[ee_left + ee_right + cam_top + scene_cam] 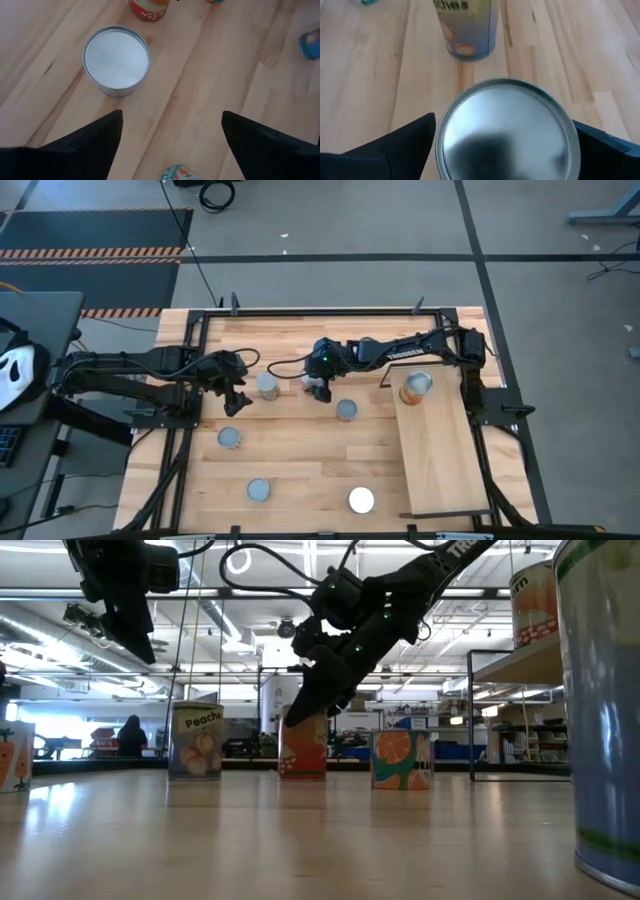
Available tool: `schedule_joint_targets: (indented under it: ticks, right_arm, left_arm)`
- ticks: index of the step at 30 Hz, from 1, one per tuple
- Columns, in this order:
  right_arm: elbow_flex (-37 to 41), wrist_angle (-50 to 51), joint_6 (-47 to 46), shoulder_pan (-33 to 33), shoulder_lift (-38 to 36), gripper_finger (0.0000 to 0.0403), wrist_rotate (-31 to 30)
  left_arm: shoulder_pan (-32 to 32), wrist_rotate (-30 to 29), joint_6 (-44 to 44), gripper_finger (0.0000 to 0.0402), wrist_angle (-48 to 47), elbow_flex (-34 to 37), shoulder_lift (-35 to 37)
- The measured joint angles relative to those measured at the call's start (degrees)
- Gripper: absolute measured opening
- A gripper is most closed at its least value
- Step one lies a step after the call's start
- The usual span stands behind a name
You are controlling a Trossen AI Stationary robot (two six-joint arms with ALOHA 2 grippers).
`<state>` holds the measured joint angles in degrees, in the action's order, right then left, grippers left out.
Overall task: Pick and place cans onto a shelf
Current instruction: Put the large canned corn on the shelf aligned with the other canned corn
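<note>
One can (416,386) stands on the far end of the shelf (441,455), which lies along the tabletop's (300,460) right side with its near length bare. The right end effector (318,387) straddles a can (507,132), fingers wide apart, not closed on it. The left end effector (233,397) hovers open and empty beside the peaches can (267,386). Loose cans sit nearer, well apart.

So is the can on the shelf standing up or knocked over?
Standing up. The can shows its round top from above, at the far end of the shelf.
</note>
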<state>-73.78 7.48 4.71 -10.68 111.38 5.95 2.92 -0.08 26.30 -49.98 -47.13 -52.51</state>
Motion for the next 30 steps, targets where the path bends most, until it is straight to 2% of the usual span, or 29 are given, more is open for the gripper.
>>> schedule_joint_targets:
  ticks: [7, 12, 18, 24, 28, 30]
  right_arm:
    - [0.0, -0.04, -0.25, 0.26, -0.17, 0.0313, -1.29]
    - [-1.82, 3.75, -2.18, 1.32, -4.77, 0.0313, 0.01]
    - [-5.63, 13.27, -2.96, 2.25, -17.79, 0.0313, 2.56]
    - [-6.16, 28.28, -4.6, 2.73, -32.66, 0.0315, 9.19]
    - [-6.13, 36.03, -5.14, 6.32, -43.84, 0.0315, 17.13]
    - [-6.17, 39.12, -5.45, 9.07, -49.75, 0.0315, 19.23]
  left_arm:
    - [0.0, -0.1, 0.34, 0.0345, 1.64, 0.0, 0.0]
    - [0.0, -0.1, 0.05, 0.0345, 3.32, 0.0, 0.0]
    - [0.0, -0.1, 0.04, 0.0346, 4.73, 0.0, 0.0]
    - [0.0, -0.1, 0.05, 0.0346, 6.55, 0.0, 0.0]
    - [0.0, -0.11, 0.04, 0.0346, 7.29, 0.0, 0.0]
    - [0.0, -0.11, 0.05, 0.0346, 7.48, 0.0, 0.0]
